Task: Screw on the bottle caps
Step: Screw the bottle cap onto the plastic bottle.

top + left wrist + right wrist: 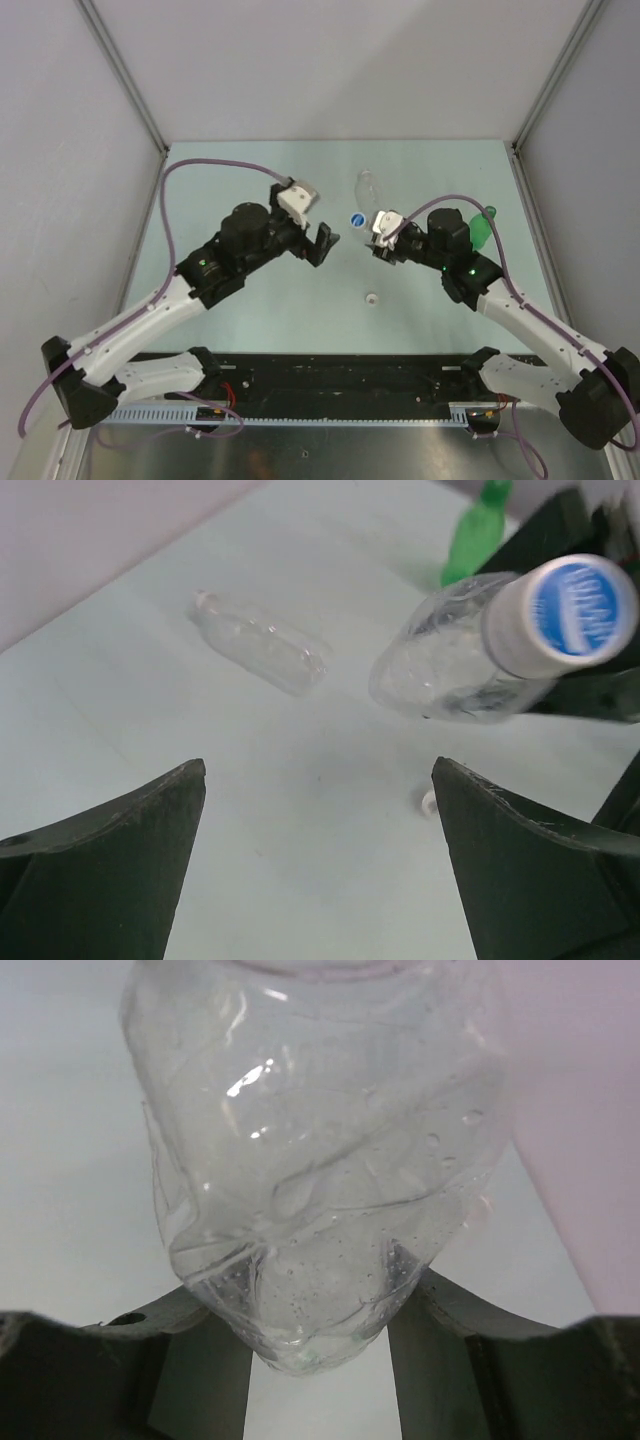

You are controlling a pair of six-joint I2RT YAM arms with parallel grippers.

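Smooth pale tabletop (300, 320), dented clear bottle (320, 1160), round blue-topped cap (572, 608)

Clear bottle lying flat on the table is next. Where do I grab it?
Grip the lying clear bottle around its mid-body from above, left fingers across its width: it lies on its side, and that keeps the neck clear.

We see a pale mint-green counter (300, 810). The crumpled clear plastic bottle (450, 670) is colourless, and its round white screw cap (570, 610) is printed blue on top. The ribbed clear plastic bottle (262, 645) is colourless too. The translucent plastic bottle (478, 535) is bright green, the tiny loose plastic cap (371, 297) white, and the left fingers (100, 880) black.
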